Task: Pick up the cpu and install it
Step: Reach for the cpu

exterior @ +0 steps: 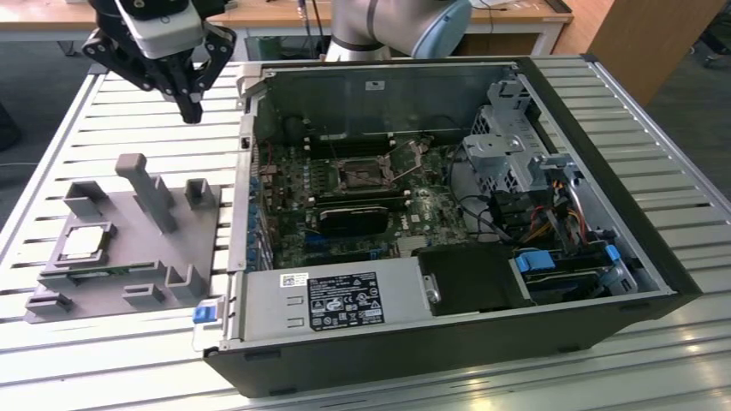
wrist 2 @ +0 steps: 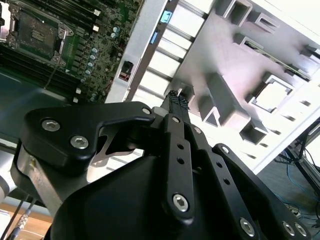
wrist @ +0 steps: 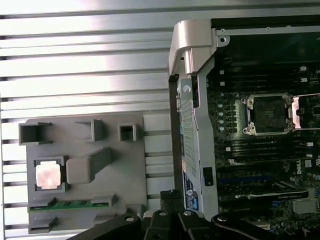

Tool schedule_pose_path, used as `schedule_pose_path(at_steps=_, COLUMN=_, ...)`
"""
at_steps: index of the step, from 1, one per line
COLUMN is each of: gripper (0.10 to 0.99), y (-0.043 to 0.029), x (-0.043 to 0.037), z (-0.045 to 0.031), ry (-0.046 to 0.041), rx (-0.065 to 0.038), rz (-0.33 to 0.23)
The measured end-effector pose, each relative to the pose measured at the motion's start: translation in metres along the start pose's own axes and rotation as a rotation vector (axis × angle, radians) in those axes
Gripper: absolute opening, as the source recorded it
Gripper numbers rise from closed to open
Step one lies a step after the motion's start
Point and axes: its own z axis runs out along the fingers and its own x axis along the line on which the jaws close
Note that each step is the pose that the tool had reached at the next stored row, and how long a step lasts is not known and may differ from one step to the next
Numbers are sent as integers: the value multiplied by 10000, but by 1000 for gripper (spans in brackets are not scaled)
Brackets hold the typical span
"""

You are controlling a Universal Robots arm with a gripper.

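Note:
The cpu (exterior: pixel 86 242), a small square chip with a silvery top, lies flat in a recess of the grey plastic tray (exterior: pixel 197 250) at the exterior view's left. Both wrist views show the cpu (wrist 2: pixel 273 95) (wrist: pixel 48 176) seated in the tray (wrist 2: pixel 235 55) (wrist: pixel 80 131). My gripper (exterior: pixel 190 110) hangs well above the slatted table, behind the tray and apart from the chip. Its fingertips (wrist 2: pixel 176 100) (wrist: pixel 170 195) are pressed together with nothing between them. The black socket (exterior: pixel 363 174) (wrist 2: pixel 37 35) (wrist: pixel 267 115) sits on the motherboard inside the open computer case.
The open computer case (exterior: pixel 594 171) lies on its side on the slatted metal table (exterior: pixel 68 128), right beside the tray. A tall post stands up from the tray near the cpu. Cables and a drive cage (exterior: pixel 514 145) crowd the case at the exterior view's right.

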Motion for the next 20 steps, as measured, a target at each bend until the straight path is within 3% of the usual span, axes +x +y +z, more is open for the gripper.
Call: schedule_pose_path(at_steps=20, gripper=106, y=-9, x=114, z=3, ry=0, rx=0, rz=0)
